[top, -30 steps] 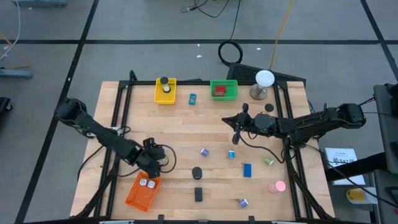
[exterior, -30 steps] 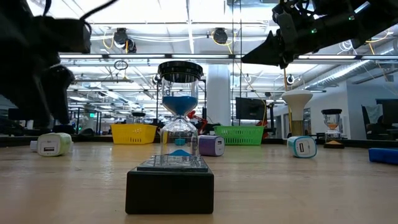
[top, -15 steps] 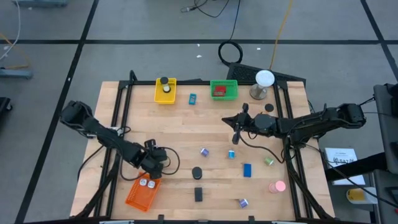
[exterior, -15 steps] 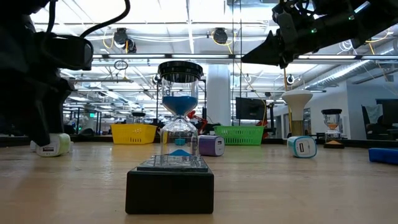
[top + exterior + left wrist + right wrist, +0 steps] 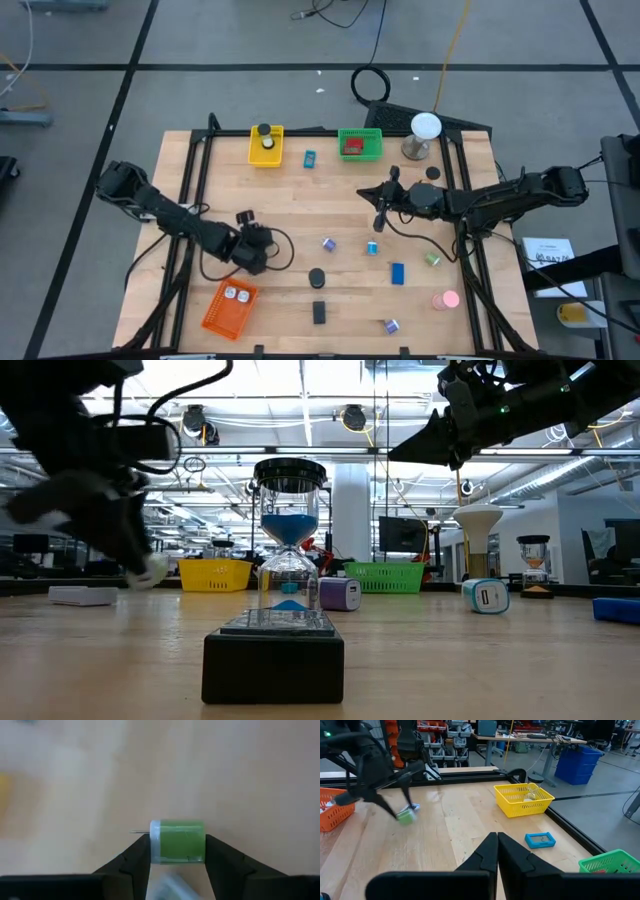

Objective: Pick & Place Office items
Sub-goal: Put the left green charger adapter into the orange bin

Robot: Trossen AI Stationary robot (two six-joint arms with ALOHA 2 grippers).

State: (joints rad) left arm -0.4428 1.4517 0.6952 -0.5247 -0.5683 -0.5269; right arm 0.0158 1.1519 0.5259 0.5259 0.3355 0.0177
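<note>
My left gripper point(image 5: 177, 851) is shut on a small green piece with a white end point(image 5: 178, 842). It holds the piece above the wood just beyond the orange basket point(image 5: 226, 307); the right wrist view shows the green piece point(image 5: 406, 816) too. My right gripper point(image 5: 496, 851) hovers shut and holding nothing over the table's right half point(image 5: 379, 217). On the table lie a purple clip point(image 5: 328, 243), a cyan clip point(image 5: 372, 247), a blue block point(image 5: 398, 272), a green clip point(image 5: 432, 259), a pink round piece point(image 5: 446, 299) and a black disc point(image 5: 317, 277). My left gripper pinches the green piece between its two fingers, one on the white-capped end point(image 5: 155, 851) and one on the opposite green end point(image 5: 201, 851). The fingers slant down from the table's left. The piece is level and lifted clear of the table point(image 5: 150, 569).
The yellow basket point(image 5: 266, 146) and the green basket point(image 5: 360, 144) stand at the far edge, with a white ball on a grey stand point(image 5: 424, 130) to their right. An hourglass on a black base point(image 5: 288, 575) stands near the front edge. Two white bits lie in the orange basket.
My left gripper has taken hold of the green piece, which lay on the table by the orange basket. It has lifted the piece clear and carried it from over the basket toward the table's far edge and middle, turning at the wrist.
</note>
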